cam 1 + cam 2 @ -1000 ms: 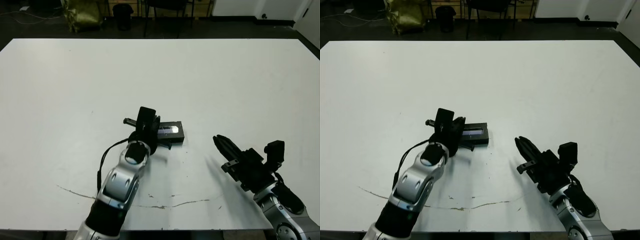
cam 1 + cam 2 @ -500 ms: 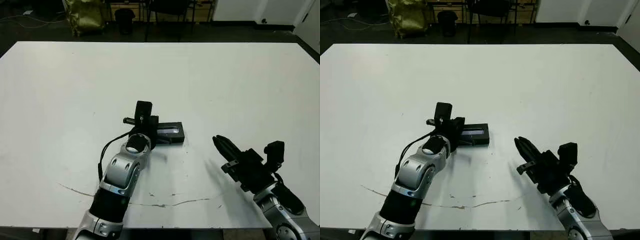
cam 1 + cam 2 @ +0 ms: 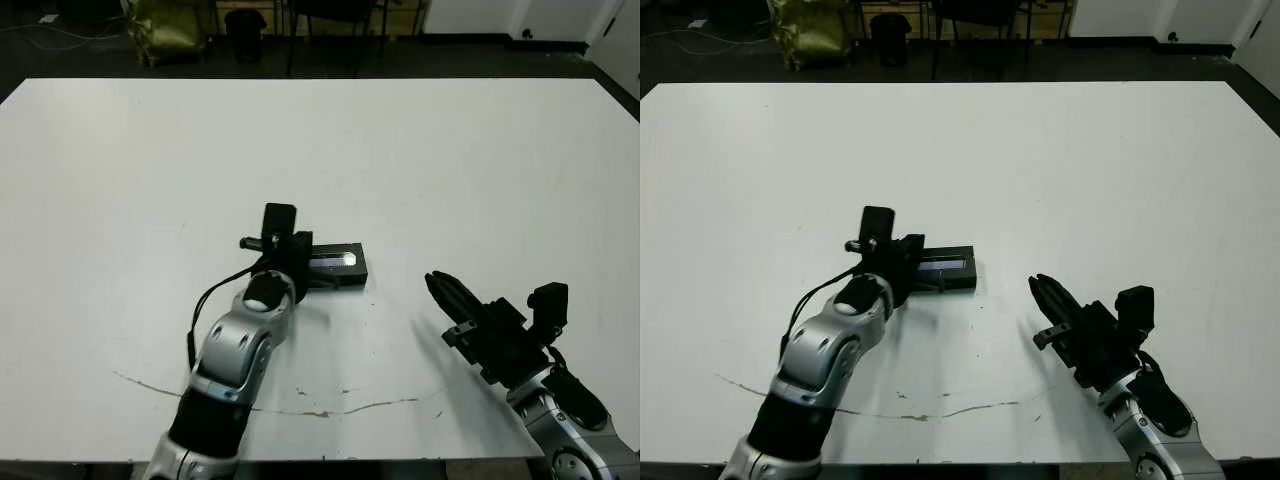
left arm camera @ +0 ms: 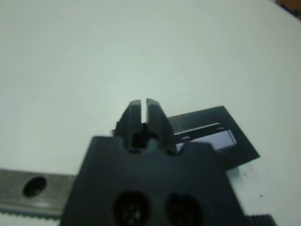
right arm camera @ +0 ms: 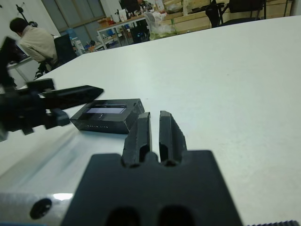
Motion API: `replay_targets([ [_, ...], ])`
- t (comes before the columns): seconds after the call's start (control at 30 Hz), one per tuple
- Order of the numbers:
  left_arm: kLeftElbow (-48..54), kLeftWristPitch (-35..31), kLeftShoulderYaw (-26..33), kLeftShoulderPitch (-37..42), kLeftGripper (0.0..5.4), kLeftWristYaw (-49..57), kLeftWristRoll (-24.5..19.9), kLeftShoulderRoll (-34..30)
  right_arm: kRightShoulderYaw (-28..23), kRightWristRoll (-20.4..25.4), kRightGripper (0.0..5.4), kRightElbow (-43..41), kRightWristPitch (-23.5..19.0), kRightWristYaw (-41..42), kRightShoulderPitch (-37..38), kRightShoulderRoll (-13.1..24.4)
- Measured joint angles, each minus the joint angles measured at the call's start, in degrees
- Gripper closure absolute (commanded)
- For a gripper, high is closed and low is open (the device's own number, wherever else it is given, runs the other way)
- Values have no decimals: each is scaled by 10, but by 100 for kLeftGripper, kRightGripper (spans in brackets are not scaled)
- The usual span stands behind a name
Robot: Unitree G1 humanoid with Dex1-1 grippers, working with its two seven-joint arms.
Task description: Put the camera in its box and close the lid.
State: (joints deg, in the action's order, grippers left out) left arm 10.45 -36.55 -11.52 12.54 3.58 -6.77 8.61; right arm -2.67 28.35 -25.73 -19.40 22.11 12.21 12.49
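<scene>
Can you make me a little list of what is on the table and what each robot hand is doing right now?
table: white table, thin dark marks near the front edge
box: black, with the lid on top, pale stripe showing
camera: not visible
left gripper: fingers shut, holding nothing, just beside the closed box
right gripper: fingers shut, empty, apart from the box
beyond the table: a seated person

You see the flat black rectangular lid (image 3: pixel 336 264) with its long pale grey glossy stripe lying level on the shallow black box (image 5: pixel 101 123), closed, near the middle of the white table. You cannot see the camera.
</scene>
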Motion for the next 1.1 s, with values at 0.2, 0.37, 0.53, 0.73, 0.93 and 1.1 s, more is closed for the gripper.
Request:
replay_targets([
  [0.2, 104, 153, 13, -44, 538, -36, 12, -36, -6, -3, 540, -41, -34, -43, 1, 0],
  [0.37, 183, 218, 102, -69, 538, -68, -6, -95, -15, 3, 540, -76, -54, -75, 0, -1],
  [0.53, 207, 281, 185, -128, 538, -89, -56, -112, -12, -4, 540, -85, -52, -93, -3, -13],
  [0.73, 187, 356, 212, -219, 538, -90, -53, -106, 0, -40, 540, -43, -13, -104, -10, -26],
  [0.93, 99, 458, 201, -271, 538, -105, -37, -98, 10, -69, 540, 43, 78, -76, -15, -56],
  [1.1, 27, 510, 181, -278, 538, -105, -30, -71, 24, -102, 540, 56, 105, -84, -17, -68],
])
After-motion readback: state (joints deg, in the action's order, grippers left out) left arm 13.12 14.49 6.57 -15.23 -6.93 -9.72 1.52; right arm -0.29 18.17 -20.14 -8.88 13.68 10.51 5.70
